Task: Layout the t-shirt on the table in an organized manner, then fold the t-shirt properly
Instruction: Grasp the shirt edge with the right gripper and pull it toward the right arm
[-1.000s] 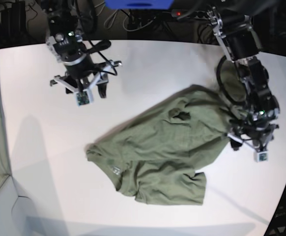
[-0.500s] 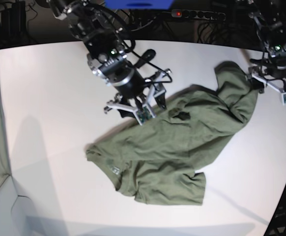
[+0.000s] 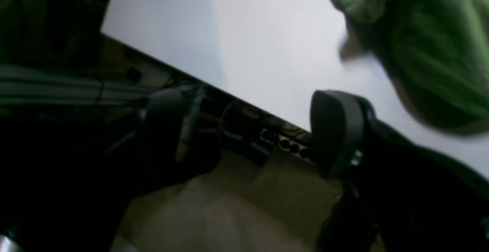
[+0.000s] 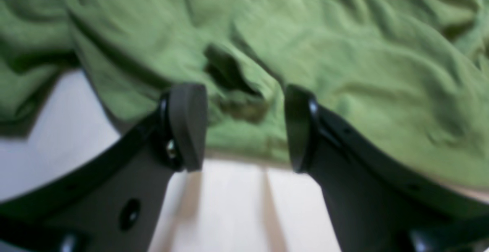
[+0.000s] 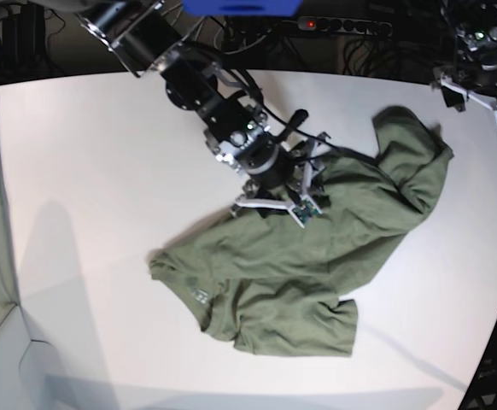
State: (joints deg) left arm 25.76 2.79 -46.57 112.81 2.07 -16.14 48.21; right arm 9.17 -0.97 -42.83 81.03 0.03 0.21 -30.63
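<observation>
The t-shirt lies crumpled mid-table — soft, light, sure to sag — so pinch a hem or shoulder seam; the right gripper hovers open and empty above a fold, the left gripper open, off-table.

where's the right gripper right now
In the base view, the right gripper is mid-table, jaws open, low over the t-shirt's upper edge beside a dark crease.
</observation>
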